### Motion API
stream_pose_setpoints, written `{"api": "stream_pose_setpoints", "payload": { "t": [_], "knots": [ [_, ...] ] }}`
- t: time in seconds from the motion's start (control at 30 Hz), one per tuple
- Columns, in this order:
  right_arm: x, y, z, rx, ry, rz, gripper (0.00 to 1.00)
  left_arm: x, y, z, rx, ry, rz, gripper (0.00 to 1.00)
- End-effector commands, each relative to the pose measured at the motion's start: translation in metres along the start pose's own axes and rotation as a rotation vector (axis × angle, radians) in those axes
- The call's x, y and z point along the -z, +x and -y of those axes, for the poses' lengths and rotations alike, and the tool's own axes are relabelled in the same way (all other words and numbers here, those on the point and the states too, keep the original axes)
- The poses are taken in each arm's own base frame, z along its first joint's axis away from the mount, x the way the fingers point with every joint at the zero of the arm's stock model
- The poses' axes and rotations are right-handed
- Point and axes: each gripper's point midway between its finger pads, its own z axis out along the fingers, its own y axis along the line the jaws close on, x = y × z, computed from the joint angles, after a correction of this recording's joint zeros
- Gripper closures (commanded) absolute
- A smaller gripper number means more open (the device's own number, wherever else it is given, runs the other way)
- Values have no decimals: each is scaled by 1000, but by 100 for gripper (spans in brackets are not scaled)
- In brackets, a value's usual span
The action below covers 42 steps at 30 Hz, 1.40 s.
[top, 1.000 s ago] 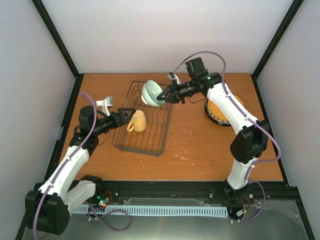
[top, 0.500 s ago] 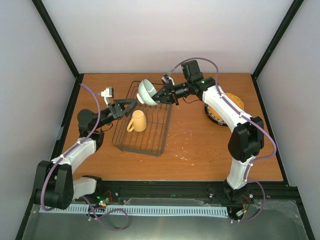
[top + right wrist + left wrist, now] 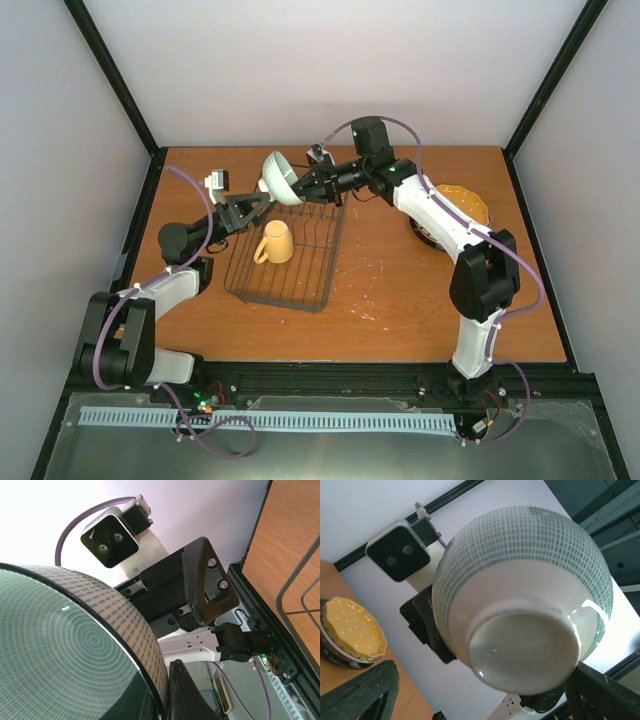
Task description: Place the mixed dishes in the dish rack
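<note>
Right gripper (image 3: 298, 186) pinches the bowl (image 3: 277, 176) by its rim above the rack (image 3: 275, 300); left gripper (image 3: 258, 205) stands spread wide beside it

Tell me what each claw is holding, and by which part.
The right claw grips the mint-green bowl by its rim. The left claw is open, holding nothing.

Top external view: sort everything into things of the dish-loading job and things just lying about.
Job: pale mint-green bowl, held by right pincer; yellow mug; dish rack; orange white-dotted plate atop other plates.
Lying about: white slotted strip; white scuffs on the table.
</note>
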Motion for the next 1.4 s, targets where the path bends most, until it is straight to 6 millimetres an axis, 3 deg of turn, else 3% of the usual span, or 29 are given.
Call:
{"api": "stream_pose_setpoints", "payload": {
  "t": [0.0,0.4,0.63,0.73,1.1,1.27,1.37],
  "knots": [
    [-6,12,-16,33,-50,-67,97,-7,-14,32,-126,98,2,12],
    [-14,27,0,-1,-41,-90,97,-12,-22,30,-131,117,6,47],
    [-25,26,1,-2,-49,-107,97,-11,-20,30,-139,127,7,76],
    [-28,25,4,-7,-49,-112,97,-11,-20,30,-135,128,4,97],
    [-25,27,34,-39,19,-105,88,-15,-13,29,-148,15,-74,99],
    [-19,25,45,-50,39,-91,73,-15,-8,27,-151,-60,-134,99],
    [-13,24,51,-57,49,-82,73,-14,-4,25,-151,-105,-167,99]
  ]
}}
